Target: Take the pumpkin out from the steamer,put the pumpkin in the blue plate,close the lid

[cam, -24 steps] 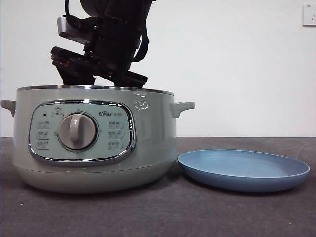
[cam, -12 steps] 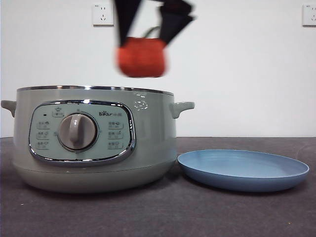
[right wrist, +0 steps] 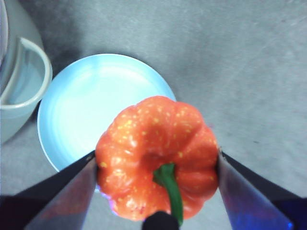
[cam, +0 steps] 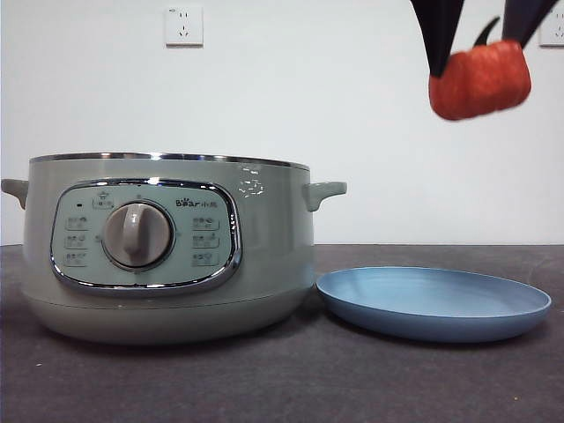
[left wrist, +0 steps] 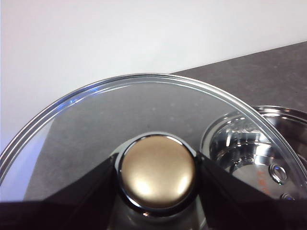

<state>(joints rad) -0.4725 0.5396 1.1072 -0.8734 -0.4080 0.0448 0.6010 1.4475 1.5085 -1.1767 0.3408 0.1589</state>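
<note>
My right gripper (cam: pixel 480 53) is shut on the orange-red pumpkin (cam: pixel 480 81), holding it high in the air above the right part of the blue plate (cam: pixel 434 302). From the right wrist camera the pumpkin (right wrist: pixel 157 155) sits between both jaws, green stem toward the camera, with the blue plate (right wrist: pixel 86 105) far below. The sage-green steamer (cam: pixel 167 247) stands uncovered at the left. My left gripper (left wrist: pixel 157 172) is shut on the knob of the glass lid (left wrist: pixel 96 120), held up beside the steamer's shiny inner pot (left wrist: pixel 254 143).
The steamer's side handle (cam: pixel 324 191) reaches toward the plate, and that handle (right wrist: pixel 26 76) also shows in the right wrist view. Dark grey table (cam: pixel 291 379) lies in front of both. Wall sockets (cam: pixel 183 25) are on the white back wall.
The right gripper rose out of the steamer with the pumpkin, then carried it rightward from above the steamer to above the blue plate.
</note>
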